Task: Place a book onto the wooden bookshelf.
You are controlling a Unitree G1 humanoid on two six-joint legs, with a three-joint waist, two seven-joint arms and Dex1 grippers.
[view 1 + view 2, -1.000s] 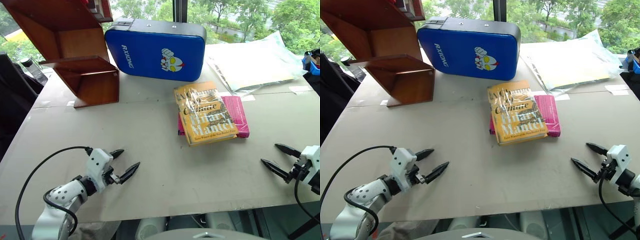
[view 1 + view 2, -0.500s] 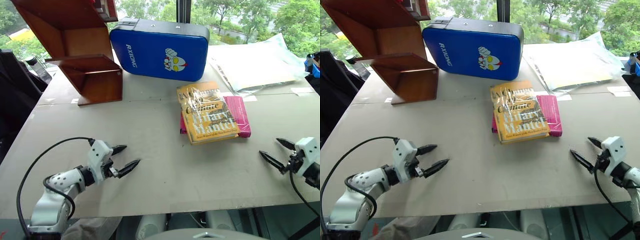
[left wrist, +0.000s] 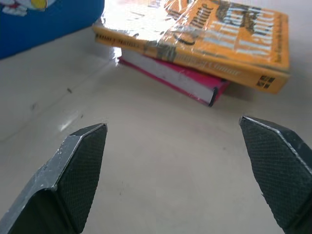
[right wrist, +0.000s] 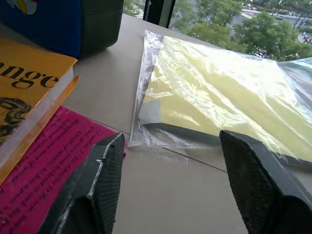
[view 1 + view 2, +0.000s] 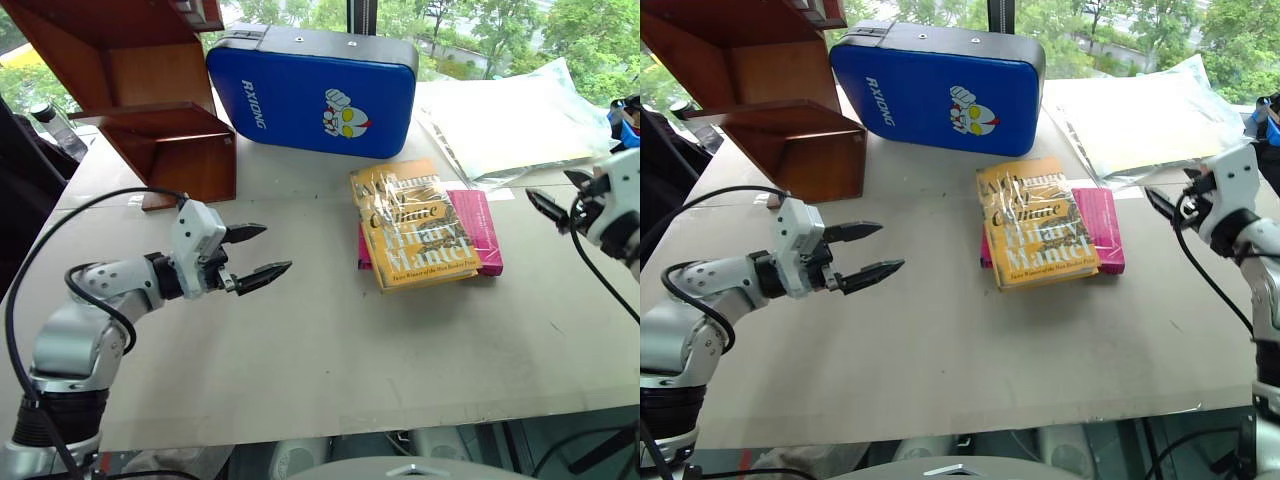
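The book (image 5: 415, 225), yellow-orange with cream lettering, lies flat on top of a pink book (image 5: 480, 232) right of the table's middle. The wooden bookshelf (image 5: 150, 95) stands at the far left corner. My left gripper (image 5: 277, 248) hovers left of the books, pointing at them, open and holding nothing. Its wrist view shows the book (image 3: 229, 39) ahead between both fingers (image 3: 83, 156). My right gripper (image 5: 550, 187) hovers to the right of the books near the table's right edge, open and holding nothing. In its wrist view the book's corner (image 4: 29, 92) lies off to one side.
A blue padded case (image 5: 315, 90) stands behind the books, next to the bookshelf. A clear plastic bag of yellow sheets (image 5: 510, 120) lies at the far right. Bare table (image 5: 330, 350) stretches in front of the books.
Both arms have risen and reached forward over the table. The right gripper now hangs level with the books' right side, and its fingers stand closer together than before.
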